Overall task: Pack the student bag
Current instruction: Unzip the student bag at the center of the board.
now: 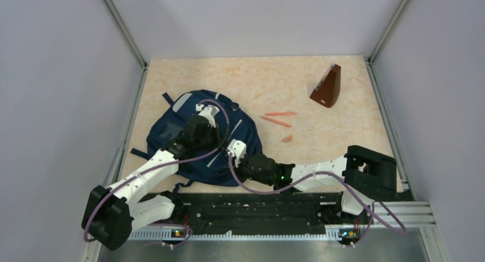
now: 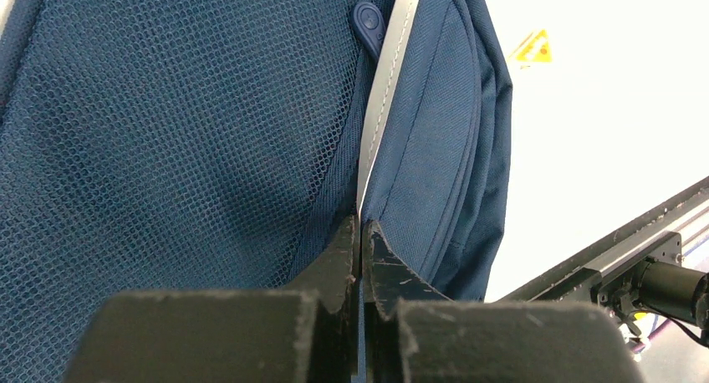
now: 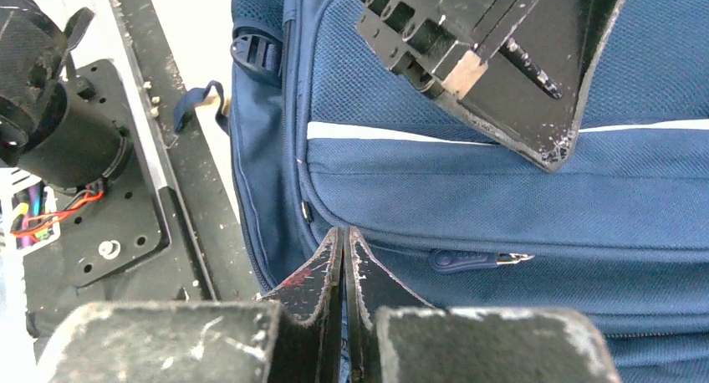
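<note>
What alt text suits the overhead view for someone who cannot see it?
A left arm and right arm lean over a navy student bag on a beige table, jaws shut. Orange sticks and a brown wedge lie beyond.

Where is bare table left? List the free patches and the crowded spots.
Free: the far strip of table between the backpack and the back wall; the right side between the brown wedge and the right arm. Crowded: the backpack, where the left arm and right arm meet, and the orange sticks beside it.

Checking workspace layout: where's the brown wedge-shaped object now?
Top view: the brown wedge-shaped object stands near the table's far right corner, beyond the thin orange sticks.
</note>
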Robot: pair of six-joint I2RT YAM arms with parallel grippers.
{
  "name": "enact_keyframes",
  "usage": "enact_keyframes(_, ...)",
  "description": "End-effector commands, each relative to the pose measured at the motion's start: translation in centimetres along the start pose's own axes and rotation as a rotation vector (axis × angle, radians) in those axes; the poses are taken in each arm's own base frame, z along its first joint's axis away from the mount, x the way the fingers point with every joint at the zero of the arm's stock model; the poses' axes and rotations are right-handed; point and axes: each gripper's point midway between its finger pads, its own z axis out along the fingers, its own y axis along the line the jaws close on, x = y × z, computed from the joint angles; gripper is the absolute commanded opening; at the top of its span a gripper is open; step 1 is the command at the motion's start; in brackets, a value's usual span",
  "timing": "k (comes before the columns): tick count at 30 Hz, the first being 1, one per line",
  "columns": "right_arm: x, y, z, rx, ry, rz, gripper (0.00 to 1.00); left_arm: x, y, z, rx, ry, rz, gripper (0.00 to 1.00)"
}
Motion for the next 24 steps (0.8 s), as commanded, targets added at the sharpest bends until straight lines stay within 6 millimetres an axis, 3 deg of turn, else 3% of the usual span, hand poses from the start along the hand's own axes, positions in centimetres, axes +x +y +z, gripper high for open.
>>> enact_keyframes(1,-3.0,-1.8,-0.2,0.16,-0.107,0.021,0.0,-4.1,-2.9,-1.2,0.087,-0.136,0.003,0.0)
enact_keyframes(4,-2.3,-4.4,-1.2,0.301,-0.077,0.041,0.0,-4.2,-2.7,-1.4,0.076,-0.142,0.0,0.0)
enact_keyframes(10,-1.0,-7.0,-2.2,0.348,-0.035,0.172,0.23,-4.7,-3.4,-2.2,0.102,-0.165,0.0,0.0)
enact_keyframes(18,-2.7,-5.6,-1.4,0.182,-0.059,0.298,0.33,-5.1,-3.8,-2.6,0.114,-0.18,0.002,0.0)
enact_keyframes(24,-1.9,-5.6,-0.6,0.145,-0.014,0.439,0.33,-5.6,-4.1,-2.9,0.12,-0.193,0.007,0.0)
